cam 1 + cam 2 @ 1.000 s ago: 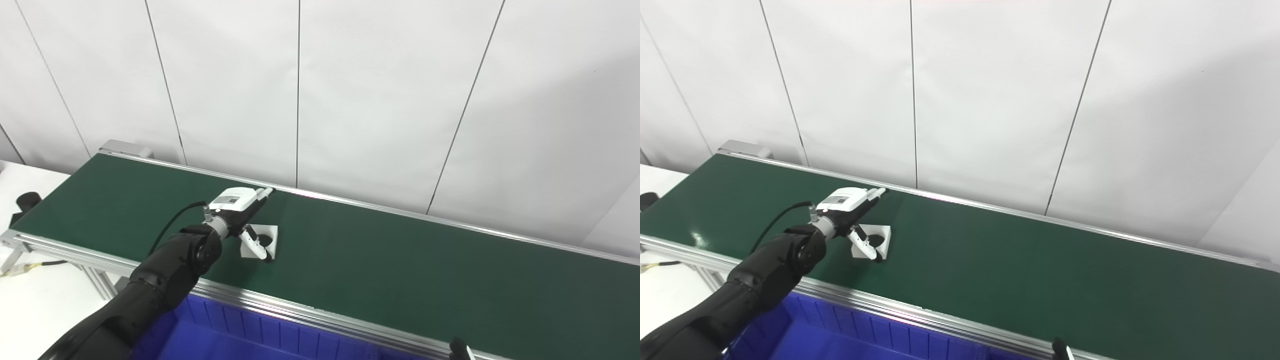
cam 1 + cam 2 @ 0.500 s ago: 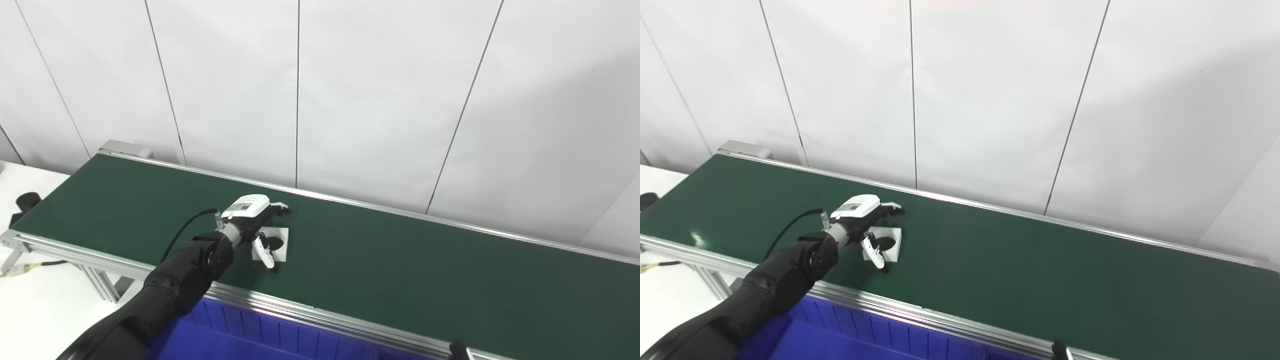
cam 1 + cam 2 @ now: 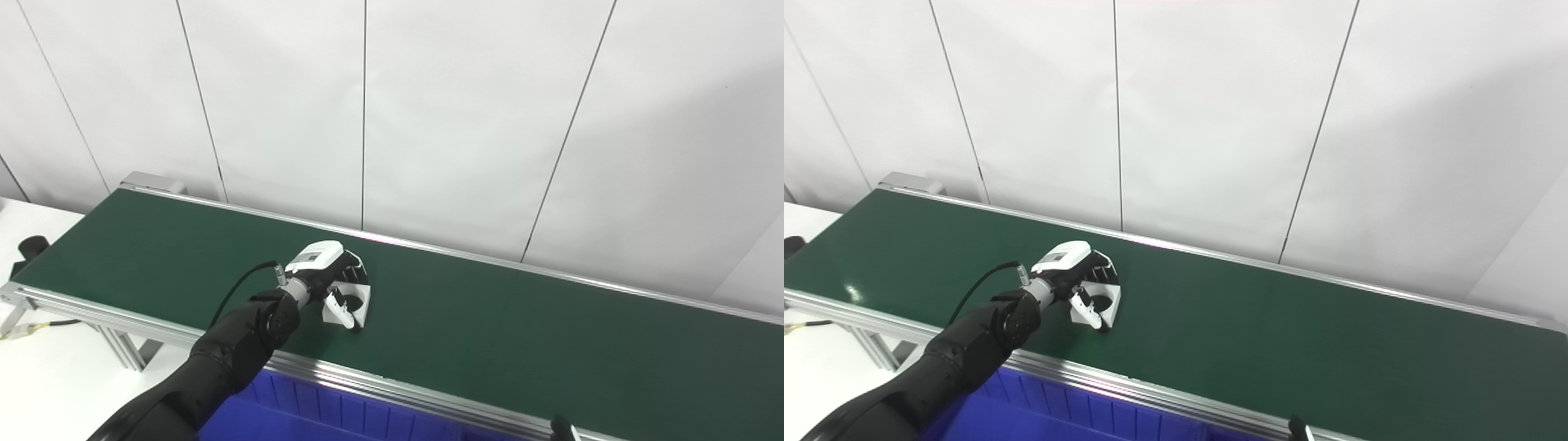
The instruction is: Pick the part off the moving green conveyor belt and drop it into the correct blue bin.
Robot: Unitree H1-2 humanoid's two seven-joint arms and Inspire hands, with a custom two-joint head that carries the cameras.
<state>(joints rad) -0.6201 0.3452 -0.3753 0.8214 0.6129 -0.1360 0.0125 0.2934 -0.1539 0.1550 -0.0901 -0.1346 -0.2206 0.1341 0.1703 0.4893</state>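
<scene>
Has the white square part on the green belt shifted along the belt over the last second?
Yes. The white square part has travelled rightward along the green conveyor belt, judged against the wall seam behind it, with the left hand closing its fingers around it.

Conveyor belt [image 3: 490,324] plain dark green, unpatterned, edged near and far by pale silver-grey rails [image 3: 392,389]; behind it a white wall [image 3: 465,122] crossed by thin dark seams. Left hand [image 3: 327,278] has a white back with a small grey label and black fingers, on a glossy black arm [image 3: 226,349] with a black cable; the part [image 3: 355,303] it closes on is white with a round dark opening. Blue bin [image 3: 1078,416] at the near edge is saturated blue with vertical ribbing, and the table [image 3: 43,380] at left is white.
</scene>
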